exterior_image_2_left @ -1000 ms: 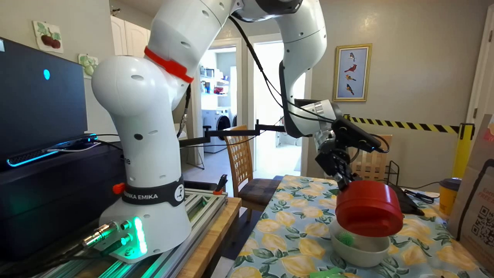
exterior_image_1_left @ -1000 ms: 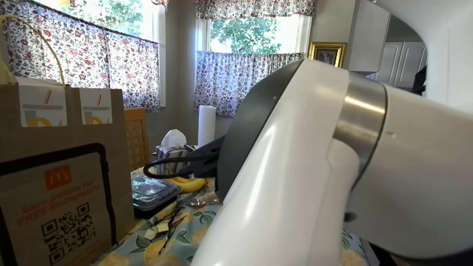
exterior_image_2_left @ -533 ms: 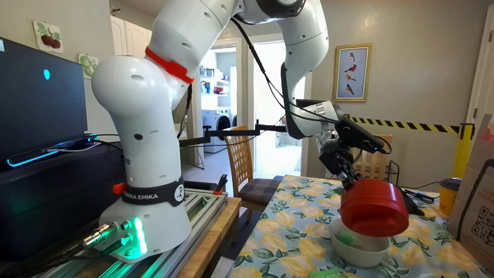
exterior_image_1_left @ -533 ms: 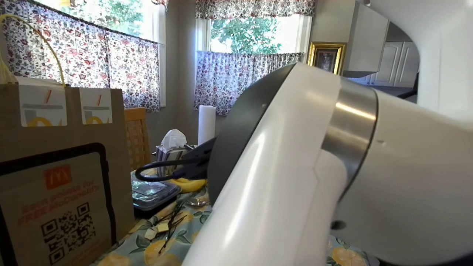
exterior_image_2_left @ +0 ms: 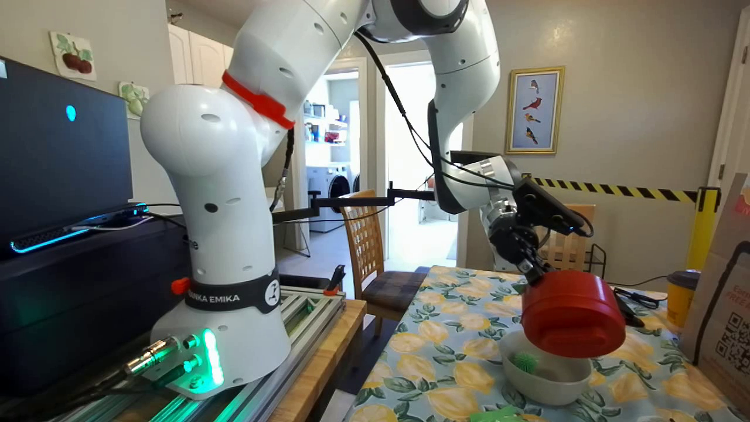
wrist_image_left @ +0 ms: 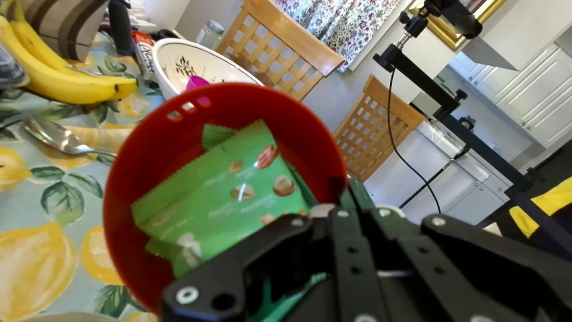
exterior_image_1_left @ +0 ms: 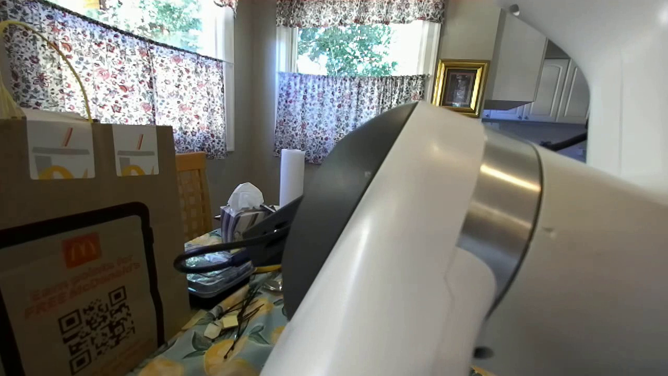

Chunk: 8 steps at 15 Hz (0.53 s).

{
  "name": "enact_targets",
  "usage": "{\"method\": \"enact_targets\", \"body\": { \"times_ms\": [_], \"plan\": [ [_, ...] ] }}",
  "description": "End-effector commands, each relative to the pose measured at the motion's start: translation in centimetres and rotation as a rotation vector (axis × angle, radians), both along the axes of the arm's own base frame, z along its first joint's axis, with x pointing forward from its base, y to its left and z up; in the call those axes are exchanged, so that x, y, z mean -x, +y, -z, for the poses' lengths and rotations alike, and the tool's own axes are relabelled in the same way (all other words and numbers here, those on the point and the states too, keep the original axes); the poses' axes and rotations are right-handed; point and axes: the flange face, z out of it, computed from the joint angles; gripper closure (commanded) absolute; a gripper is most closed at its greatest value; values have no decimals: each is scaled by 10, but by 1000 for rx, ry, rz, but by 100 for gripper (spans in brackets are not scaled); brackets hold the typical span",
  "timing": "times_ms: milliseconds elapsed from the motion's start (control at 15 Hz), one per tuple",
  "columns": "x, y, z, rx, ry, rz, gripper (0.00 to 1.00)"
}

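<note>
Looks like a private home, eat-in kitchen or dining nook: table (exterior_image_2_left: 428, 351) under a lemon-print cloth (wrist_image_left: 18, 197), lattice-back wood chairs (exterior_image_2_left: 364, 234) by it, windows (exterior_image_1_left: 344, 49) w/ floral half-curtains (exterior_image_1_left: 115, 94), white kitchen cabs (exterior_image_1_left: 516, 68) in bkgd. Thru a doorway (exterior_image_2_left: 366, 129), a front-load washer or dryer (exterior_image_2_left: 319, 196) & stocked shelves (exterior_image_2_left: 324, 122), i.e. laundry rm. Walls (exterior_image_2_left: 638, 88) carry a framed bird pic (exterior_image_2_left: 534, 111) & fruit plaques (exterior_image_2_left: 73, 55). Tissue box (exterior_image_1_left: 237, 224), paper-towel roll (exterior_image_1_left: 291, 177), bananas (wrist_image_left: 62, 85), McD's bag (exterior_image_1_left: 94, 193) = everyday household stuff. Some lab-type gear too: robot arm (exterior_image_2_left: 222, 205) on metal rails (exterior_image_2_left: 299, 349), laptop (exterior_image_2_left: 64, 146), hazard tape (exterior_image_2_left: 615, 189) nr the wall.
</note>
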Motion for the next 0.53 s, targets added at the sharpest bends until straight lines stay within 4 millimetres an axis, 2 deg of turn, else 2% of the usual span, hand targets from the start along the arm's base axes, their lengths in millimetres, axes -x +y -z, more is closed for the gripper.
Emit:
{"method": "enact_targets", "body": {
  "times_ms": [0, 467],
  "plan": [
    [-3, 12, 1, 47, 47, -29, 99],
    [1, 15, 3, 112, 97, -59, 99]
  ]
}}
